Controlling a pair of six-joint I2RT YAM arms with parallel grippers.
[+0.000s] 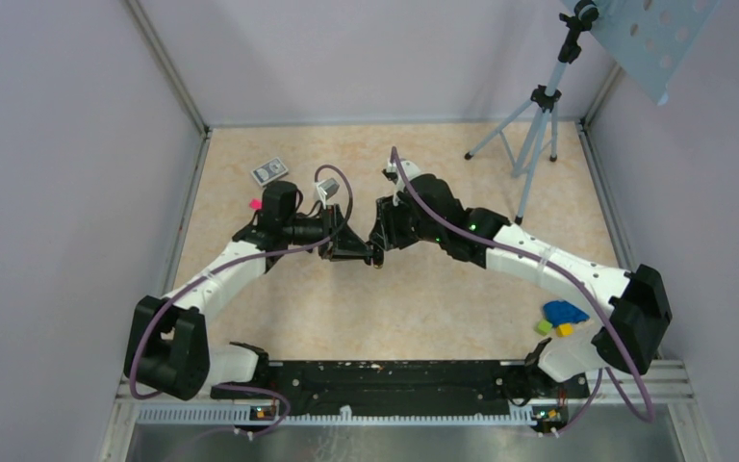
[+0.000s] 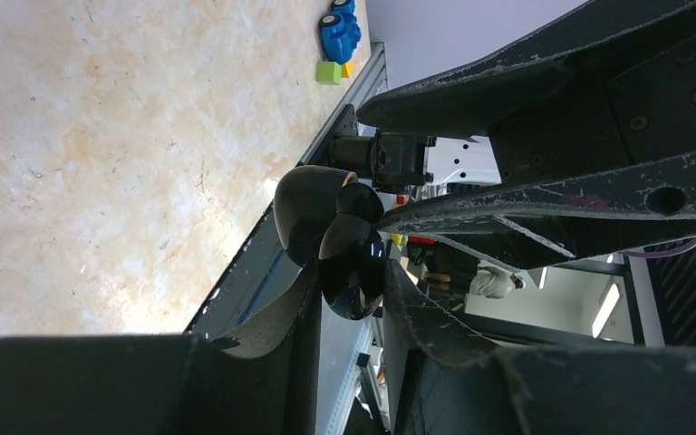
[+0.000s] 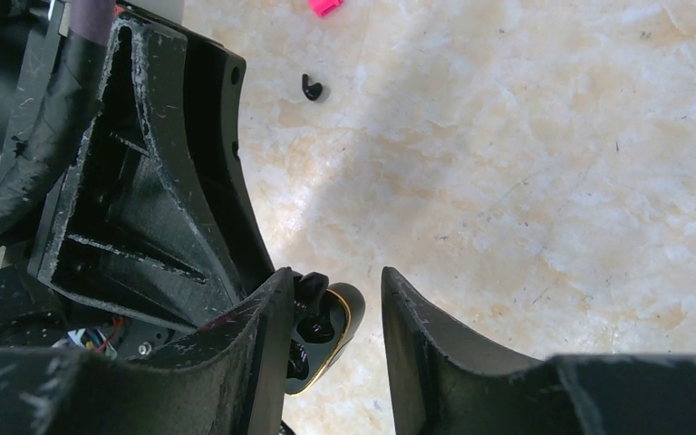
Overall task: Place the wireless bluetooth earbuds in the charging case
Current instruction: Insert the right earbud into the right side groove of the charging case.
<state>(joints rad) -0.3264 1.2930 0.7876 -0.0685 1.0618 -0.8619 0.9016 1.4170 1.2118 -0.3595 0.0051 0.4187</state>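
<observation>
Top view: both arms reached inward and met just above the middle of the table (image 1: 423, 308), grippers tip to tip.

Left gripper (image 2: 352, 270): jaws drawn narrow and clamped on the charging case (image 2: 344, 245). The case was glossy black, not white. In the left wrist view it sat at centre frame between the two fingertips. It showed two rounded shells one above the other, so it looked hinged open.

Right gripper (image 3: 337, 272): jaws partly apart, with bare table showing in the gap. In the right wrist view the case, with a gold rim around its opening, lay low in the frame against the left-hand finger (image 3: 254, 335). The right-hand finger stood clear of it, and nothing was pinched between the two.

A small dark rounded piece sat at the upper edge of the case, touching that left-hand fingertip. I could not tell whether it was an earbud or part of the case.

One loose earbud (image 3: 312, 87), also black, lay on the table in the upper left of the right wrist view, well apart from the case. A pink piece (image 3: 324, 5) lay at the top edge above it.

Other items:
- A blue toy (image 1: 565, 310) and a green block (image 1: 543, 327) lay at lower right, near the right arm's base.
- A grey card (image 1: 269, 171) lay at upper left.
- A tripod (image 1: 537, 125) stood at upper right.
</observation>
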